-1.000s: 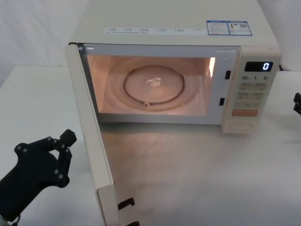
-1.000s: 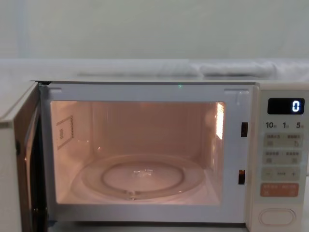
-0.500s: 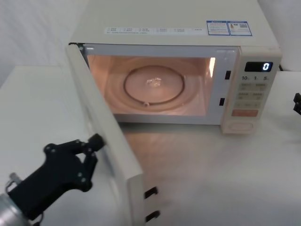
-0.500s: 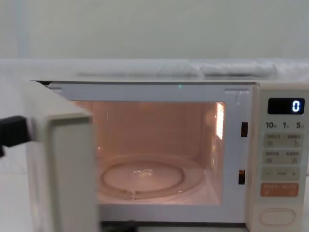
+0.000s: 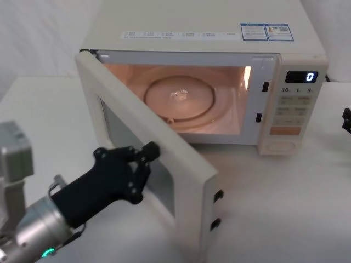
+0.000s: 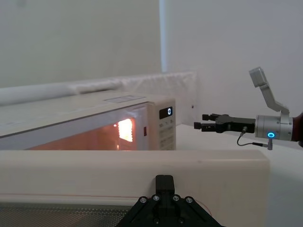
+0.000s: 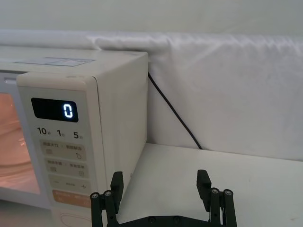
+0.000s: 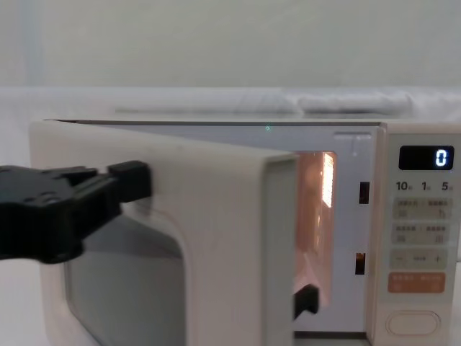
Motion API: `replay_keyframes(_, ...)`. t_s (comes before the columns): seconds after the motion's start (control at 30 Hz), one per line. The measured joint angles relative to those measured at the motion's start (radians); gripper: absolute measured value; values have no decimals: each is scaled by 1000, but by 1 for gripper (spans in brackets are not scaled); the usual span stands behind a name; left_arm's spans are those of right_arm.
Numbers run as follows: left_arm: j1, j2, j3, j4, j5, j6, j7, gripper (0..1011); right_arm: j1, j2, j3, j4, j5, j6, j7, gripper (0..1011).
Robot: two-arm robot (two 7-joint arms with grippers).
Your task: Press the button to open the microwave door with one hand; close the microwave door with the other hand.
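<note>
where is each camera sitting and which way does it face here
Head view: high, looking down on the half-shut cream microwave door; left gripper pushes it.
Chest view: low, level with the door; left gripper at left.
Left wrist view: behind the door's edge; right gripper beyond.
Right wrist view: beside the cream control strip; right gripper open.
All share the lit zero display.

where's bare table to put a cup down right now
Bare table in front of the control panel. Crowded at the front left: the half-open door sweeps there with the left gripper against it.
</note>
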Motion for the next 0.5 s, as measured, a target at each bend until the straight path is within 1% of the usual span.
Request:
replay_keyframes(0.1, -37, 0, 31, 18, 3, 11, -5, 0, 0, 0, 0, 0, 0, 0, 0, 1002)
replay_keyframes(0.13, -64, -1, 52, 32, 5, 18, -7, 0, 0, 0, 0, 0, 0, 0, 0, 1002)
replay_keyframes(0.17, -64, -1, 52, 32, 5, 18, -7, 0, 0, 0, 0, 0, 0, 0, 0, 1002)
replay_keyframes(0.23, -113, -12, 93, 55, 13, 33, -5, 0, 0, 0, 0, 0, 0, 0, 0, 1002)
replay_keyframes(0.3, -145, -25, 117, 74, 23, 39, 10, 0, 0, 0, 0, 0, 0, 0, 0, 1002)
replay_keyframes(0.33, -145, -25, 117, 74, 23, 39, 10, 0, 0, 0, 0, 0, 0, 0, 0, 1002)
replay_keyframes(0.43, -196, -52, 159, 104, 49, 47, 48, 0, 0, 0, 0, 0, 0, 0, 0, 1002)
replay_keyframes(0.5, -213, -62, 173, 116, 60, 51, 63, 0, 0, 0, 0, 0, 0, 0, 0, 1002)
